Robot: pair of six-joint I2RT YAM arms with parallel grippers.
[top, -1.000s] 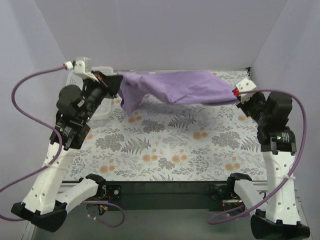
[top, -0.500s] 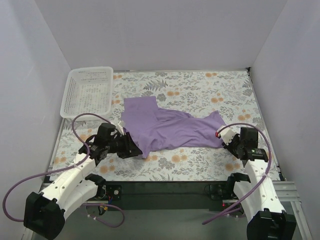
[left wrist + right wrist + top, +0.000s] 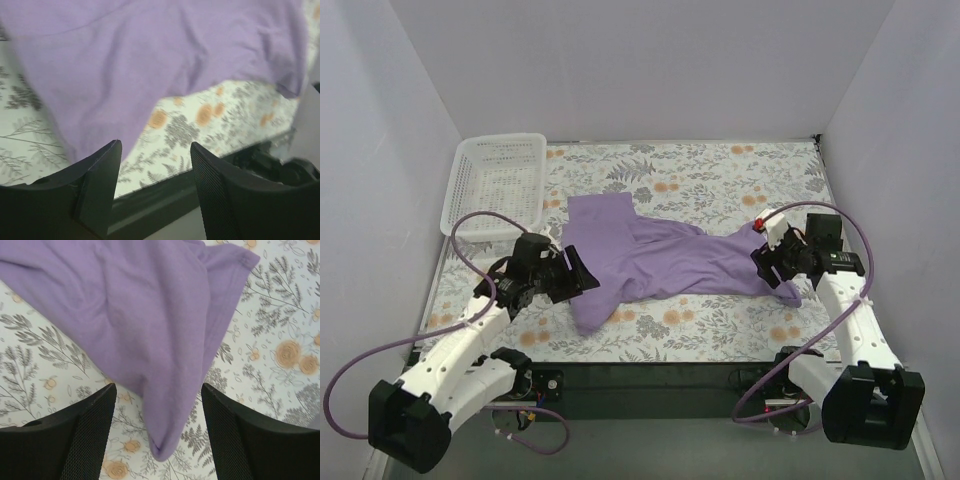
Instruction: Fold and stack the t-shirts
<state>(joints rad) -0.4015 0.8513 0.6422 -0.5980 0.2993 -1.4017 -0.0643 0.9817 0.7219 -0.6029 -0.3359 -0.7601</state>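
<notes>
One lavender t-shirt lies crumpled and partly flattened across the middle of the floral table. My left gripper hovers at the shirt's near left corner, open. In the left wrist view the t-shirt fills the top, and my left gripper has only table between its fingers. My right gripper stands open at the shirt's right end. In the right wrist view a pointed corner of the t-shirt lies on the table between the spread fingers of my right gripper, touching neither.
A white mesh basket stands at the far left of the table, beyond the left arm. Grey walls close in the left, back and right sides. The table's dark near edge runs just below the left gripper.
A second ago both grippers held the shirt stretched in the air at the far side. They brought it toward the near edge, laid it down, opened and let go.
</notes>
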